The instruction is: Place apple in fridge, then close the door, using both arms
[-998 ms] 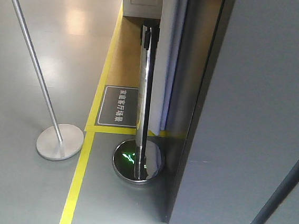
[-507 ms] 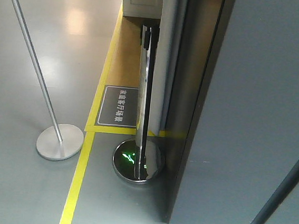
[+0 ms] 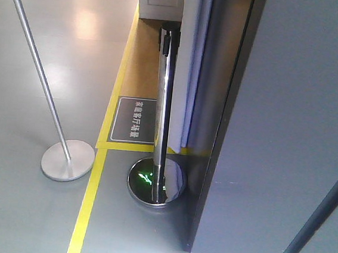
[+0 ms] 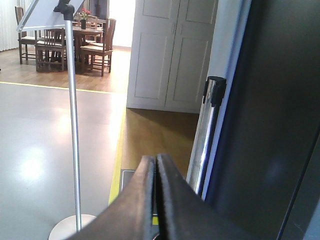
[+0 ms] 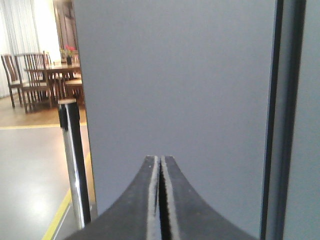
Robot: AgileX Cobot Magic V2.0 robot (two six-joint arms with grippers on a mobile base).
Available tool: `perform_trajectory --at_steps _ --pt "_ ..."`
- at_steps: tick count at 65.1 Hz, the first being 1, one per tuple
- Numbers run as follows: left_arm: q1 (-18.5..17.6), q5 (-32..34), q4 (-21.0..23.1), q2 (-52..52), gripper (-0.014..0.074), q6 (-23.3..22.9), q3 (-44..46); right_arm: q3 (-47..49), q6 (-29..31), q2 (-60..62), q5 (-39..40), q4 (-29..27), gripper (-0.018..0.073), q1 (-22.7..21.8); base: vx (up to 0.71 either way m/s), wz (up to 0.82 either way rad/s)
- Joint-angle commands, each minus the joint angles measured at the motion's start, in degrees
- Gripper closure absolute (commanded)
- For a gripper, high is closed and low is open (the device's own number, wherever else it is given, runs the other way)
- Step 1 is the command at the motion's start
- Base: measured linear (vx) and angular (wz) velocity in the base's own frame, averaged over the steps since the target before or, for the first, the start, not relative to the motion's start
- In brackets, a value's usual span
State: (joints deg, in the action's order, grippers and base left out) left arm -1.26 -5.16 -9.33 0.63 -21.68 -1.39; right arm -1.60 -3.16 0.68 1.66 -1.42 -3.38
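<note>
Two grippers, both clenched with nothing between the fingers: the left gripper [image 4: 156, 165] has its dark fingers pressed flat together, the right gripper [image 5: 161, 167] the same, only a thin seam showing.

Right gripper points straight at a flat grey panel — the fridge [image 5: 175, 90] outside face, with a dark vertical gap along its right edge. The left wrist view looks past the fridge's dark side [image 4: 265, 125] toward the room.

From the front view, the grey fridge [image 3: 282, 131] fills the right half and a thin pale strip [image 3: 189, 74] runs up its left edge; can't tell if the door is fully shut. The apple isn't in sight in any view.

Just left of the fridge stands a chrome post [image 3: 164, 102] on a round shiny base [image 3: 155, 184]. Further left, a thin tilted pole [image 3: 37, 66] on a flat disc base [image 3: 67, 160]. Yellow floor tape [image 3: 90, 197] and a dark floor sign [image 3: 135, 120] lie between them — grey floor [image 3: 23, 208] around. Dining table and chairs [image 4: 65, 40] far back.
</note>
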Motion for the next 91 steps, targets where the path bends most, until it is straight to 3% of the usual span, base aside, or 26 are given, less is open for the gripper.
perform_trajectory --at_steps 1,91 --pt "0.1 3.9 0.4 0.9 0.0604 -0.1 1.0 -0.2 0.0 0.4 5.0 0.6 0.0562 -0.1 0.0 0.0" --pt "0.1 3.8 0.4 0.9 0.0604 -0.1 1.0 -0.2 0.0 0.4 4.7 0.6 0.0562 -0.1 0.0 0.0"
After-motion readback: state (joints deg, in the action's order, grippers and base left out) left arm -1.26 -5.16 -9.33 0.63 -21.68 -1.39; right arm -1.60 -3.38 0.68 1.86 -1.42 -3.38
